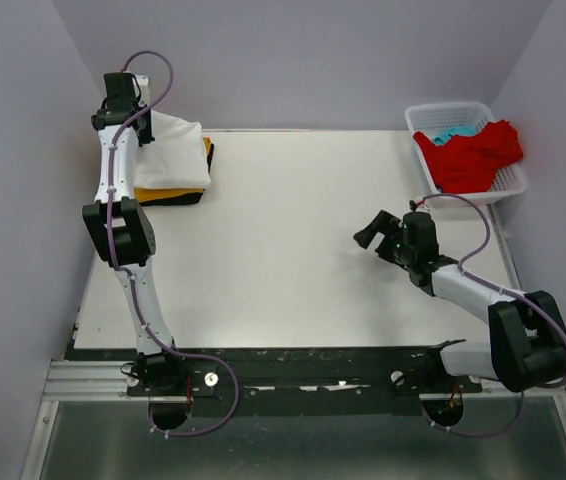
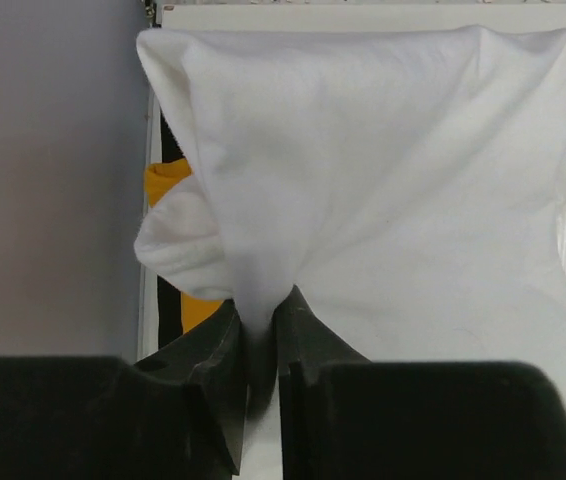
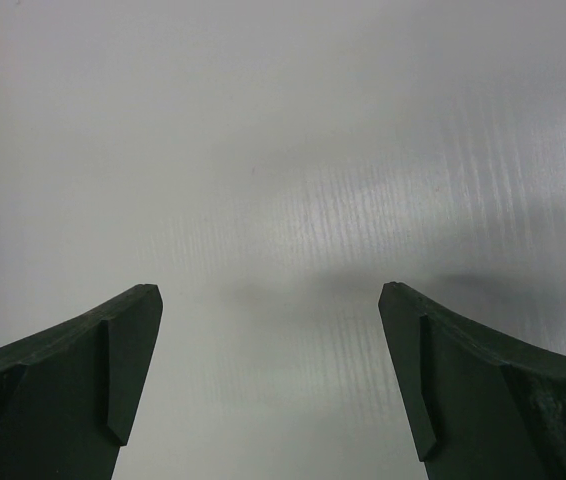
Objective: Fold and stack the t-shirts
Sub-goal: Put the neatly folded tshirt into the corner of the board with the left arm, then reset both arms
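The white t-shirt (image 1: 178,150) sits on top of the stack at the table's (image 1: 283,260) far left corner. Edges of an orange t-shirt (image 1: 163,194) and a black t-shirt (image 1: 206,152) show beneath it. The left gripper (image 2: 263,335) has its jaws pinched tight on a bunched peak of the white cloth. The right gripper (image 3: 270,300) hangs over bare tabletop, jaws spread wide and holding nothing. In the far right corner a red t-shirt (image 1: 473,155) spills over the rim of the white basket (image 1: 443,108), beside a light blue t-shirt (image 1: 450,132).
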Robot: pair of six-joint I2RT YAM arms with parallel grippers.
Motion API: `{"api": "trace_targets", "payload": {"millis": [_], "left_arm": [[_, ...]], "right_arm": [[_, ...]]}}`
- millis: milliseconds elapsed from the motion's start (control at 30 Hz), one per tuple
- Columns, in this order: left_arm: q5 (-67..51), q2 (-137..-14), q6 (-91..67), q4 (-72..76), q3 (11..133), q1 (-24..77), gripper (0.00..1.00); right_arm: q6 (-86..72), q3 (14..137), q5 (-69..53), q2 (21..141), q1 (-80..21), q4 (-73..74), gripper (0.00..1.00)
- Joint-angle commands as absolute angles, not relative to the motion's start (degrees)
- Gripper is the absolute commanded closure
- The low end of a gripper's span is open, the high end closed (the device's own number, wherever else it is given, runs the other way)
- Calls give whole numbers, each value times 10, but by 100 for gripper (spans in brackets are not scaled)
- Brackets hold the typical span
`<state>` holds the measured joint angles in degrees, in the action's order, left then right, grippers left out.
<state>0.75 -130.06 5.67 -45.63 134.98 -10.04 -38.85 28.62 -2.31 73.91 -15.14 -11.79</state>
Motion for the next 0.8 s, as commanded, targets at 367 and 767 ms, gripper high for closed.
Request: {"api": "trace_targets", "payload": {"millis": [367,767], "left_arm": [[149,-1268,-78,-375,1406,-94,1],[-14,-814,-298,-253,843,33,1]], "right_arm": [[-369,341,-10,707,-149,-32,0],[-385,264,73,425,-149,97,0]]}}
